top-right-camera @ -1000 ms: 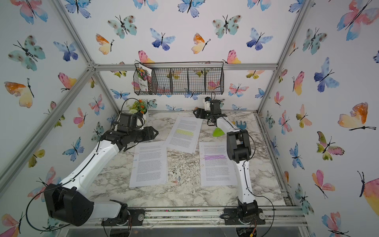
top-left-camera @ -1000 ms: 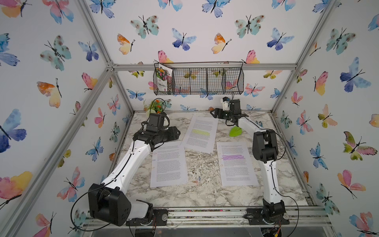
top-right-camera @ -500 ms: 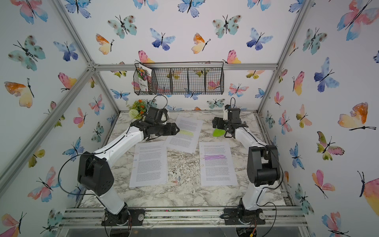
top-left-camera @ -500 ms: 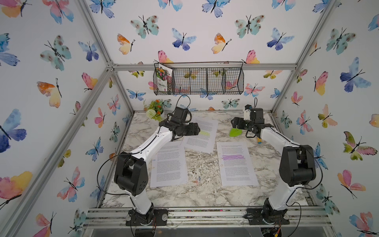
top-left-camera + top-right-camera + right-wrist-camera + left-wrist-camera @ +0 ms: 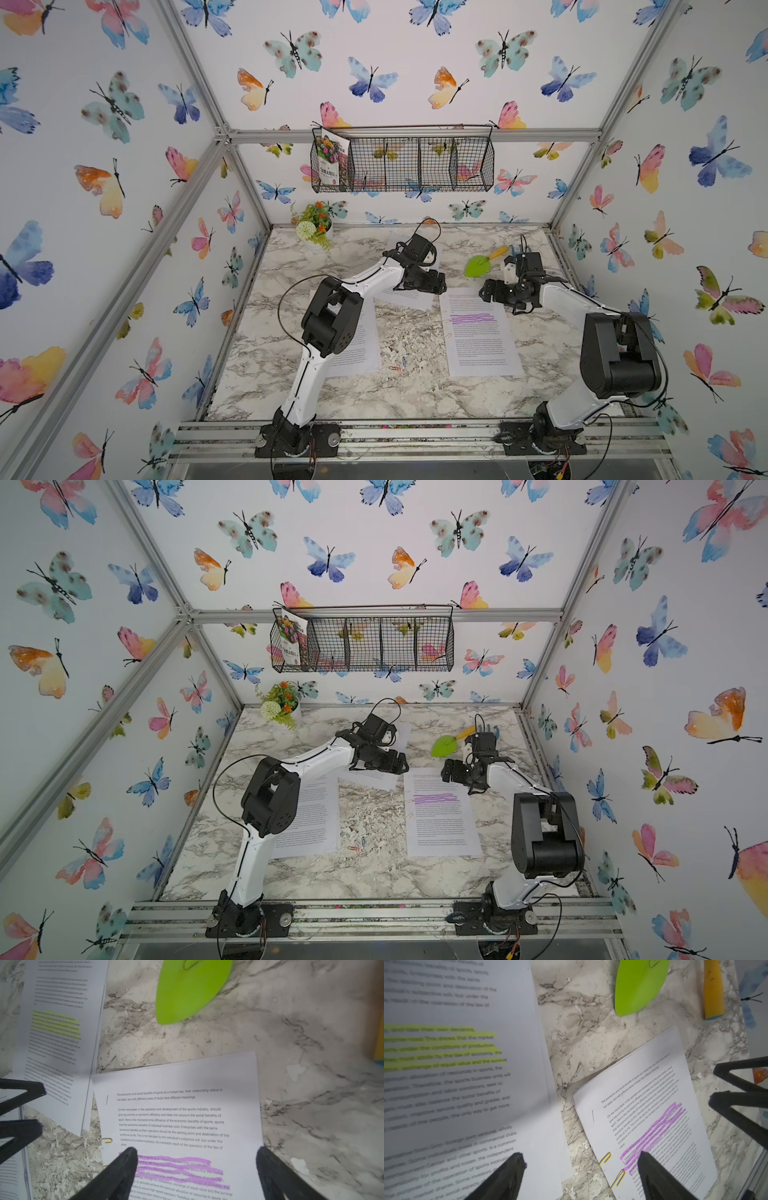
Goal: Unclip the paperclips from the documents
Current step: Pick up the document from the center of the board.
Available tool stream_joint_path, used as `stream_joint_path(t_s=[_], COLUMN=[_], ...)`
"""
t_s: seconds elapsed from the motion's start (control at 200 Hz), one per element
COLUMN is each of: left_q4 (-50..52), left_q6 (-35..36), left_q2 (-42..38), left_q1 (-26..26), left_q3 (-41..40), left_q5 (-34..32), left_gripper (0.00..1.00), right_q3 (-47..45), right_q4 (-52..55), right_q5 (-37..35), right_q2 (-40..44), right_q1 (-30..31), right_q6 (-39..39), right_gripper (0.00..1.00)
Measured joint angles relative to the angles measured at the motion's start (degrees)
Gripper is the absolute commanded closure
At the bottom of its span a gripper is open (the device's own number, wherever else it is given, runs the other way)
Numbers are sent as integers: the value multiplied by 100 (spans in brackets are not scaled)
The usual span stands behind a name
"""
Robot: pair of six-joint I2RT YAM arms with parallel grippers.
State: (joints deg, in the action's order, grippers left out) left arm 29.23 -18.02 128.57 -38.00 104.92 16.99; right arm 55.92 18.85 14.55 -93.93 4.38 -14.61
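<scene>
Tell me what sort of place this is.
Probably a staged robot test booth, not a real office: aluminium frame, butterfly wallpaper, two arms mounted on a rail beside a marble-look table.

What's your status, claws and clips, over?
Left claw open, empty; right claw open, empty. Two yellow paperclips clipped on edge of purple-highlighted document. Green scoop apart, nothing blocking.

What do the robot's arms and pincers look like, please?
The left arm and right arm are smooth and white, with bulky black joints and thin black cables looping outside. The left pincer and right pincer each have two matte black tapering fingers. No markings show.
</scene>
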Motion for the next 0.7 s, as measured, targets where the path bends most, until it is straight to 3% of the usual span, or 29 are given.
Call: stream_joint_path(t_s=[0.335, 0.701], left_q4=[-267, -636], left_q6=[4, 98], left_q2=[444, 555], left_q1=[-120, -227], left_q3=[234, 136], left_q5=[199, 422], left_gripper=[14, 16], right_q3=[-210, -282], right_q4=[-9, -179], right_q5=[527, 717], right_q2=[-352, -562], right_q1=[-140, -149], right_q6=[-170, -334], right_gripper=[49, 67])
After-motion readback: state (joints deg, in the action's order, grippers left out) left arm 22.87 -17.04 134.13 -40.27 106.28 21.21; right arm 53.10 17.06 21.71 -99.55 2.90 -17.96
